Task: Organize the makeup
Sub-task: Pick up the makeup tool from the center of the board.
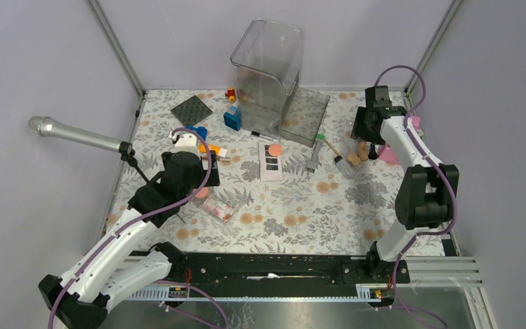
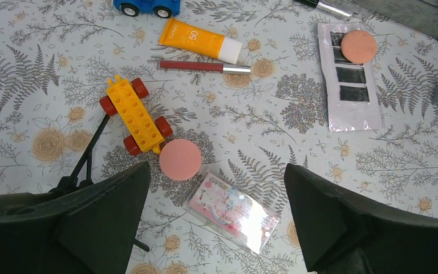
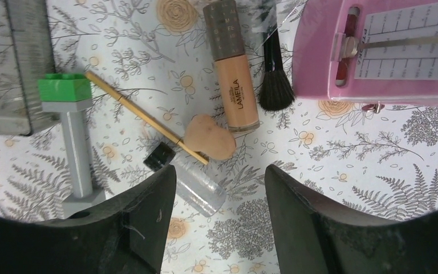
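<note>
Nearest in the overhead view is the black rail (image 1: 267, 267) carrying both bases. From it the left arm (image 1: 144, 219) reaches over the left half of the flowered tabletop (image 1: 294, 212), and the right arm (image 1: 411, 157) stretches to the far right corner. A white palette with dark squares (image 1: 271, 163) lies mid-table with a coral-pink disc (image 1: 274, 149) on its far end. Just right of it lies the grey tube with green cap (image 1: 315, 154). A tall clear bin (image 1: 270, 62) stands at the back, and a silver microphone (image 1: 75, 135) juts in from the left.

In the left wrist view, the left claw (image 2: 215, 168) is spread wide and grips nothing. Between its fingers (image 2: 108, 211), on the cloth, lie a second coral-pink disc (image 2: 180, 159) and the clear pink-shade palette (image 2: 232, 211), close together and perhaps touching. A yellow toy car (image 2: 134, 114) sits just beside the disc. Farther off lie an orange sunscreen tube (image 2: 201, 41) and a slim red lip tube (image 2: 205, 66).

In the right wrist view, the right claw (image 3: 219, 171) has its jaws parted, with nothing held. Below the gap lie a beige heart-shaped sponge (image 3: 208, 140), crossed by a thin tan stick (image 3: 137, 108), and a clear tube with a black cap (image 3: 191, 180). A foundation bottle (image 3: 234, 74) and a black-bristled brush (image 3: 274, 85) lie beyond, next to a pink box (image 3: 376, 51).
</note>
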`<state>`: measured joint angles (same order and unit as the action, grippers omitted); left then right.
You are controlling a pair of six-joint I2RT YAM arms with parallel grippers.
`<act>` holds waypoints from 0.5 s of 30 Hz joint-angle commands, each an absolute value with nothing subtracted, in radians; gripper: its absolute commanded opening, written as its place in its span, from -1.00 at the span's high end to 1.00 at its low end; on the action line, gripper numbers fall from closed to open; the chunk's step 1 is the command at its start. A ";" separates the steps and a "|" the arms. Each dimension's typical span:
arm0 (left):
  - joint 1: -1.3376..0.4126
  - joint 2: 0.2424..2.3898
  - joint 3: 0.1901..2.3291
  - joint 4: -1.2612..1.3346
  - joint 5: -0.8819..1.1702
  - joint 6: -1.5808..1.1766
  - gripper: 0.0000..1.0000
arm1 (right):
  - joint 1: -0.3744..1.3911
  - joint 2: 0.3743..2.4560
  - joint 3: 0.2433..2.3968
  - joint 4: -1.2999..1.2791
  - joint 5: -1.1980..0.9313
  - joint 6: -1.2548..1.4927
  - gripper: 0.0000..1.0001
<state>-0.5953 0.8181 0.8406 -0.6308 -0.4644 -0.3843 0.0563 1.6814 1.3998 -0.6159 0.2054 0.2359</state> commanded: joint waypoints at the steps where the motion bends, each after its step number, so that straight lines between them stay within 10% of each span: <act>1: -0.595 0.820 0.839 -0.585 -0.468 -0.357 -0.98 | 0.047 1.750 1.463 -0.631 0.258 0.269 -0.29; 15: -0.595 0.851 0.836 -0.568 -0.430 -0.344 -0.98 | 0.048 1.847 1.488 -0.618 0.219 0.241 -0.24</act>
